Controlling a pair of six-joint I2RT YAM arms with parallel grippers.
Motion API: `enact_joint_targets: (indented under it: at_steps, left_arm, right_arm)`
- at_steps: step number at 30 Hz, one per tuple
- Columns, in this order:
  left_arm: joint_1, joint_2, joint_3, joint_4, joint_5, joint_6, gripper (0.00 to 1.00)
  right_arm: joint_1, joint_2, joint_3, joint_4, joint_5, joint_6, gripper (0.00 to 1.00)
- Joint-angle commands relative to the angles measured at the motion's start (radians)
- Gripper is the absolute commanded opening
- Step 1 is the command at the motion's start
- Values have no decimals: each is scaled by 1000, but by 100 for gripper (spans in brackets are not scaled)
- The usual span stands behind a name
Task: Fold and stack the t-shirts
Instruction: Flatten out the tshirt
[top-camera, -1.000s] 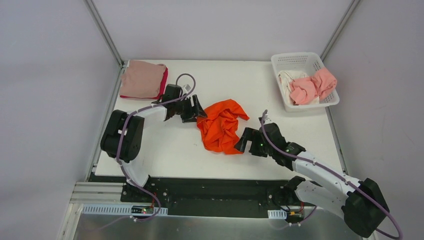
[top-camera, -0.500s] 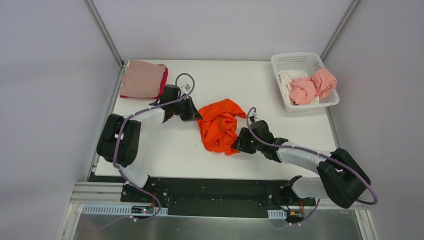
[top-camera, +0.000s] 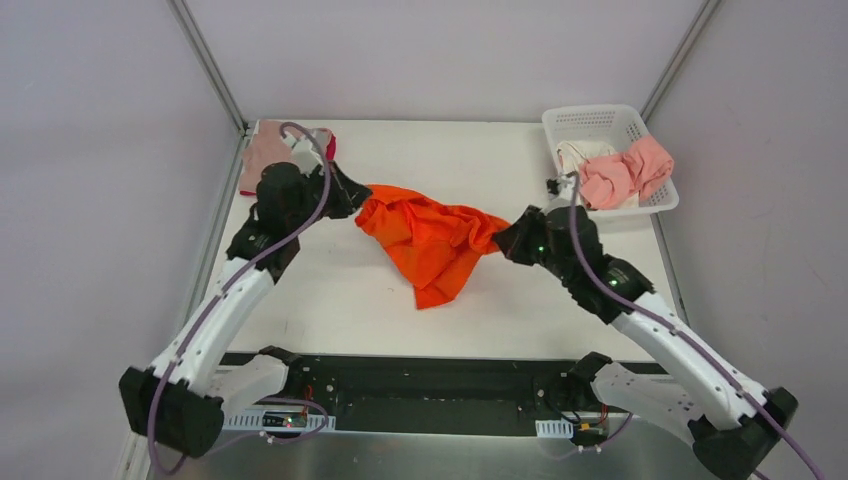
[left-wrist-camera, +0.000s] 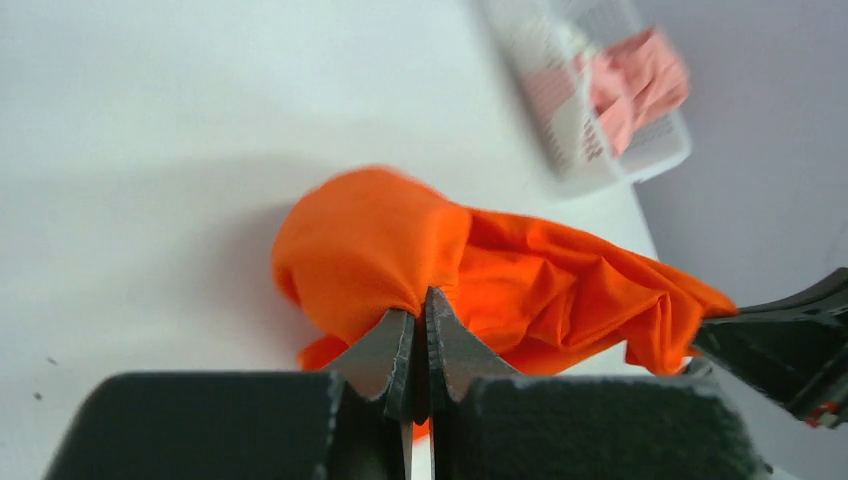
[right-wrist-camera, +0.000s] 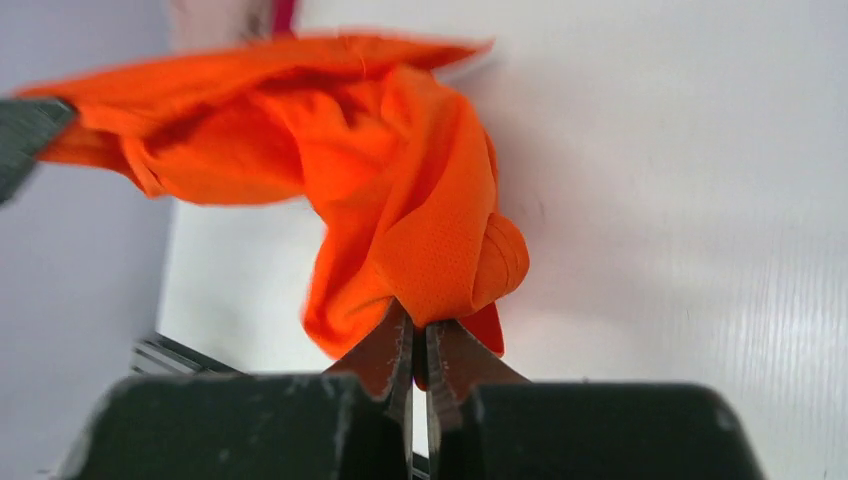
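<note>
Left gripper (top-camera: 352, 197) and right gripper (top-camera: 503, 238) both clenched on orange t-shirt (top-camera: 425, 240); spread evenly till cloth between them flattens.

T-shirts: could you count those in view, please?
5: orange shirt held between left tool and right tool; dusty pink shirt on crimson shirt, far-left corner; salmon pink shirt and white shirt in the basket. Others may be hidden.
</note>
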Motion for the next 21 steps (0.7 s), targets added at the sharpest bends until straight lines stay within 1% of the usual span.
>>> enact_joint_targets:
  at_steps: [1,6,7,9,13,14,18,21]
  left_arm:
    - [-7,-191,126,-101,-132,92,0]
    - [-7,-375,240,-197,-213,142,0]
    - [-7,-405,252,-205,-218,141,0]
    - [-7,-468,263,-211,-215,137,0]
    - [-7,-566,287,-230,-199,130,0]
    - [-7,-589,296,-238,-199,127,0]
    - [-7,-653,304,-268,-178,94,0]
    - [-7,-648,285,-284,-208,62,0]
  right_arm:
    - [-3,-98,223,-165,127,-117,0]
    - [-2,-133,451,-290,214,-195,0]
    - [-3,-144,486,-310,214,-204,0]
    - [-2,-168,541,-334,157,-217,0]
    - [-2,-220,620,-375,-2,-224,0]
    - [-2,-232,636,-381,-15,-221,0]
    - [-2,-279,653,-398,-31,-194,0]
    - [-2,-274,631,-421,40,-166,0]
